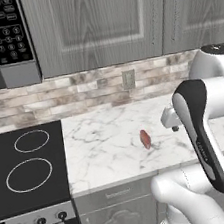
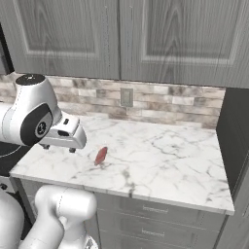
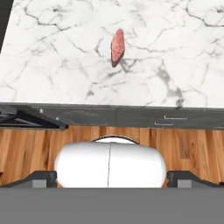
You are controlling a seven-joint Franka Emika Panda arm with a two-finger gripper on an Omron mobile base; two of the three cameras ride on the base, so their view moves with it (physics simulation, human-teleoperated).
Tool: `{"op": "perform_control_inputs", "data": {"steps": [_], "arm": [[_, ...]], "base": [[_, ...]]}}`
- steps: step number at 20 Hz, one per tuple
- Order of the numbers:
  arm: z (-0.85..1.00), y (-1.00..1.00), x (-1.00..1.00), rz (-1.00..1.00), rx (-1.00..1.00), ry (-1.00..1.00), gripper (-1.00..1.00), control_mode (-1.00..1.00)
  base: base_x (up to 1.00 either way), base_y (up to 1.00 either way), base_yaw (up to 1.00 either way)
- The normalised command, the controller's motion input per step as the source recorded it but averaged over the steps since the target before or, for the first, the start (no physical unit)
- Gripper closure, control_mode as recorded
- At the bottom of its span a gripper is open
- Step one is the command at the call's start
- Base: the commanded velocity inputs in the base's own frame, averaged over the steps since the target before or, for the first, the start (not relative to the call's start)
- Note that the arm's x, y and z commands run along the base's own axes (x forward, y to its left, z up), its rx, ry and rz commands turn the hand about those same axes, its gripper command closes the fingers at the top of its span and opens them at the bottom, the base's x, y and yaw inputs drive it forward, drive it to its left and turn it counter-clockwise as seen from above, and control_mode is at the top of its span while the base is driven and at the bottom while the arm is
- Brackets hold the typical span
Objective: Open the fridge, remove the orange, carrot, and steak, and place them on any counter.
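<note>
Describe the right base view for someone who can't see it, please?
A small reddish steak lies on a white marble counter, apart from the robot's white arm at the left. Behind the counter runs a stone-look tiled wall with a wall socket, and dark grey cabinets hang above.

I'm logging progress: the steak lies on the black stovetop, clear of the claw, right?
Not quite. The steak lies on the white marble counter, to the right of the stovetop, as the left base view shows. It is clear of the claw.
</note>
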Motion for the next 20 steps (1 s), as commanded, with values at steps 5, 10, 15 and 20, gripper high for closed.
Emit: {"op": "perform_control_inputs", "data": {"steps": [5, 10, 15, 20], "arm": [[-0.01, 0.00, 0.00, 0.00, 0.00, 0.00, -1.00, 1.00], [0.00, 0.00, 0.00, 0.00, 0.00, 0.00, -1.00, 1.00], [0.00, 0.00, 0.00, 0.00, 0.00, 0.00, -1.00, 1.00], [0.00, 0.00, 0.00, 0.00, 0.00, 0.00, -1.00, 1.00]], "base": [[0.00, 0.00, 0.00], [-0.39, -0.50, -0.29], [-0.82, -0.38, -0.53], [-0.79, -0.28, -0.65]]}}
